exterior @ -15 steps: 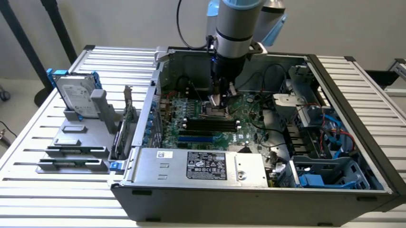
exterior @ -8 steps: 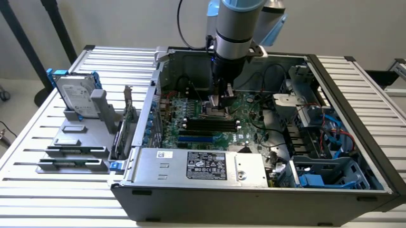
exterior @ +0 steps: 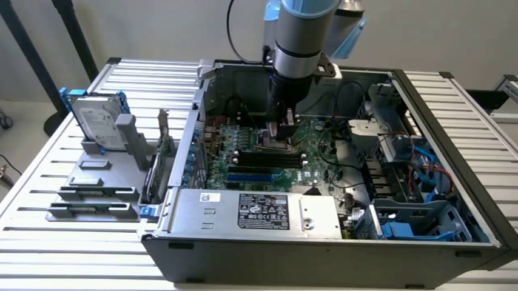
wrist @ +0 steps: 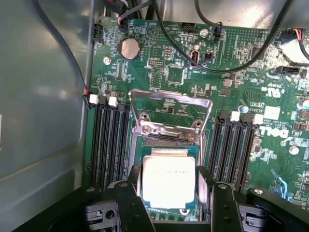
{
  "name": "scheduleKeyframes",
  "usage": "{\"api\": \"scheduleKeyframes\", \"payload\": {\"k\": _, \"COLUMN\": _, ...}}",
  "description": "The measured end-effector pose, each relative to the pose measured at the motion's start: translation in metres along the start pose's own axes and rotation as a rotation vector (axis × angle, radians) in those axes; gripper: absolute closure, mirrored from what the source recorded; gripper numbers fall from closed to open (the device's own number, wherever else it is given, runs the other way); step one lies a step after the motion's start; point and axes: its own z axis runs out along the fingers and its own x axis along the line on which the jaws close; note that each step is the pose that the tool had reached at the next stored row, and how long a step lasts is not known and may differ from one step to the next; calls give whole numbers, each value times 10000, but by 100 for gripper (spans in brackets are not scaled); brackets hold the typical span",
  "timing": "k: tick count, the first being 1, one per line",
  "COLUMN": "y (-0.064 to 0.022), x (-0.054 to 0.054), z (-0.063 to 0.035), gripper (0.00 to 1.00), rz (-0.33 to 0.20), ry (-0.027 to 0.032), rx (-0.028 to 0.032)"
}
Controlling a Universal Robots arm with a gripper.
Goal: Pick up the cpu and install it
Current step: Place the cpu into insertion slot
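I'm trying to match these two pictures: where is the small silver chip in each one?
Exterior view: hidden beneath the arm, mid green board.
Wrist view: silver chip in its socket, beside the raised metal frame.
Shared landmark: the black slots flanking the socket.

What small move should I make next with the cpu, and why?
Probably ease straight down, slowly. The gripper grips the cpu by two sides, squarely over the open socket, with the retention frame raised clear. Whether the cpu is seated in the socket I cannot tell.
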Motion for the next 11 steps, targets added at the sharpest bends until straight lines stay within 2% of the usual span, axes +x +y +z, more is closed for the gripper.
{"api": "scheduleKeyframes", "payload": {"k": 5, "y": -3, "x": -3, "z": 38, "gripper": 45, "rz": 658, "ry": 4, "rx": -76}}
{"api": "scheduleKeyframes", "payload": {"k": 11, "y": -106, "x": 7, "z": 45, "gripper": 45, "rz": 865, "ry": 4, "rx": -107}}
